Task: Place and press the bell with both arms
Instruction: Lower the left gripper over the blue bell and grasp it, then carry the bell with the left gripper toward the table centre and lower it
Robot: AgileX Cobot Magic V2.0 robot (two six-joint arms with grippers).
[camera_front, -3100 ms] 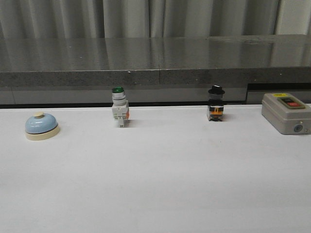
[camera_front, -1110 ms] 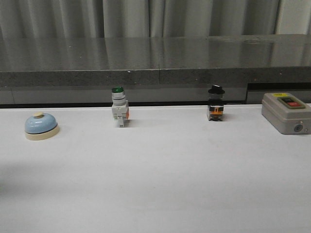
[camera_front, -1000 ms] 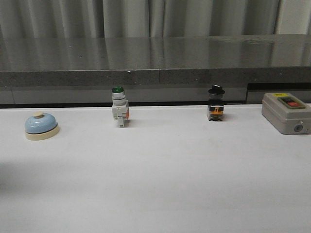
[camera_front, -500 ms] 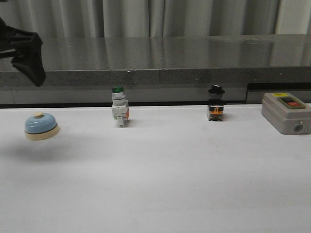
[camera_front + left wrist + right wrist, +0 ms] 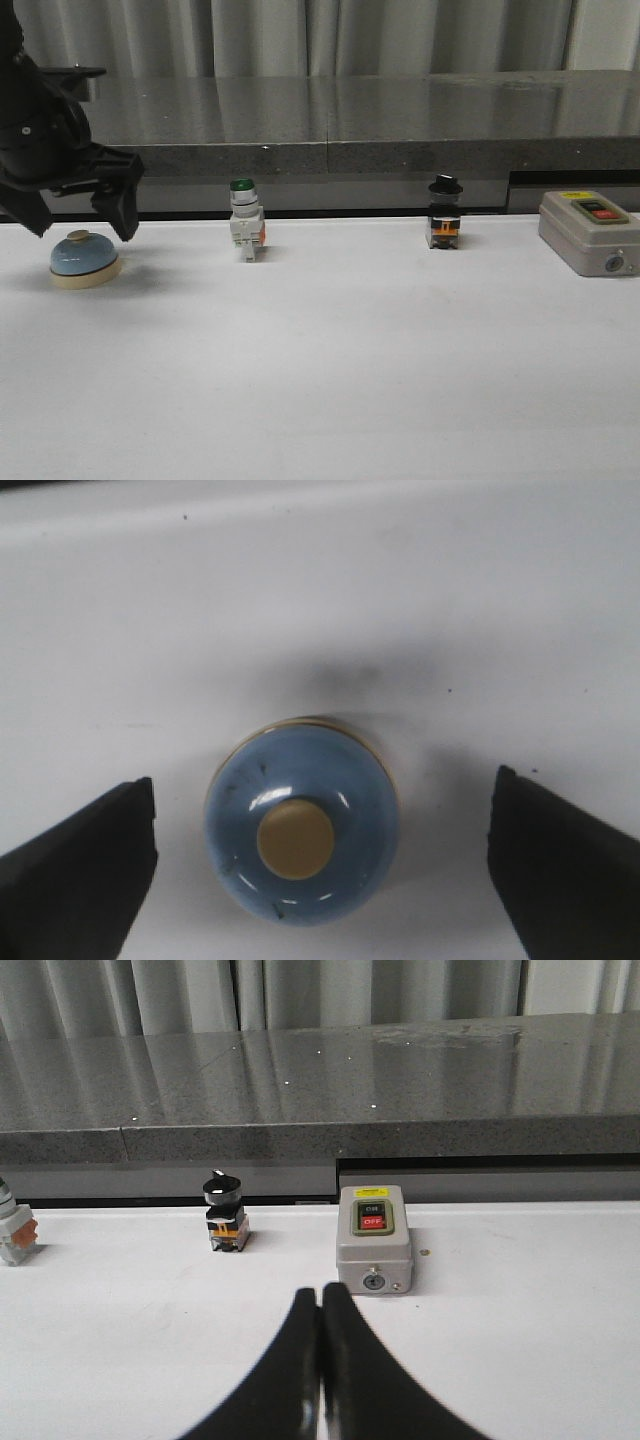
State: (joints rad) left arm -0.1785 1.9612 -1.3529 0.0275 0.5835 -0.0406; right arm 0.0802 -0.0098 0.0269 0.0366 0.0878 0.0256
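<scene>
Over the bell (image 5: 85,257), my left gripper (image 5: 78,212) hangs spread wide (nothing grabbed yet); right gripper (image 5: 320,1305) pressed together.

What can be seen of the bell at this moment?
The bell is a small call bell with a glossy light blue dome, a cream round base and a cream button on top. It sits upright on the white table, at its far left. The left gripper hangs open just above it, one finger on either side, neither touching it.
</scene>
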